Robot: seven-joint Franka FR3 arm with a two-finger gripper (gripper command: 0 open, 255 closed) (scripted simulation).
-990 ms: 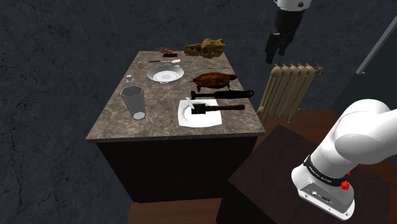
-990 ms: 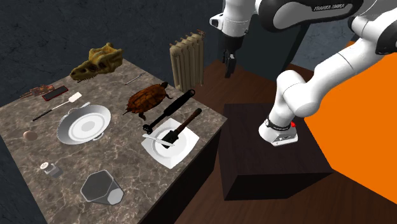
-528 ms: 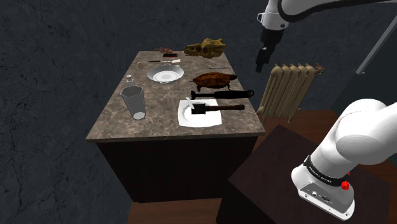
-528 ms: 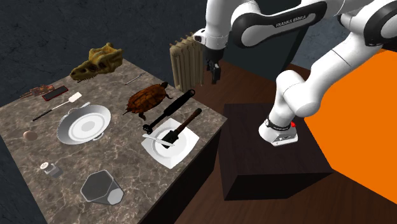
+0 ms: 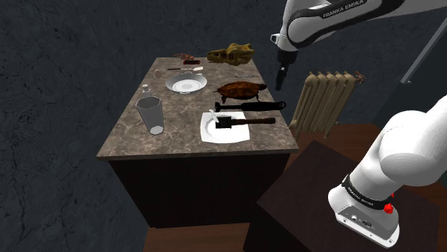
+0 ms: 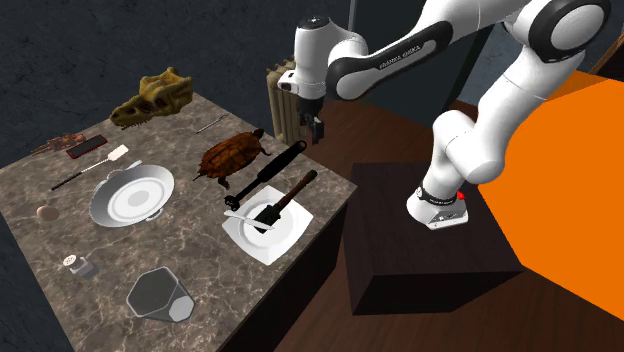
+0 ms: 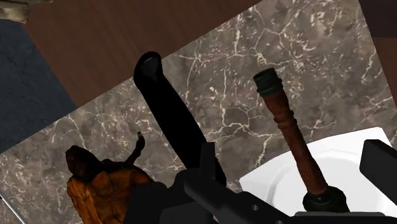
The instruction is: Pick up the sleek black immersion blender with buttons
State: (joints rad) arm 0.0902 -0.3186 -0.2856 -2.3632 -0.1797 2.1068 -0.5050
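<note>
Blender (image 5: 254, 107) lying flat, alongside turtle (image 5: 240, 90), thick end toward radiator (image 5: 322, 100)

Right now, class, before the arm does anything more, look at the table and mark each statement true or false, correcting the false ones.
1. The immersion blender lies on the table between the turtle and the square white plate. True.
2. The gripper is clasping the blender. False: it hangs in the air over the blender's end near the table's edge, fingers apart, holding nothing.
3. A tool with a brown handle lies partly on the square white plate. True.
4. The glass stands right beside the skull. False: they are at opposite ends of the table.
</note>
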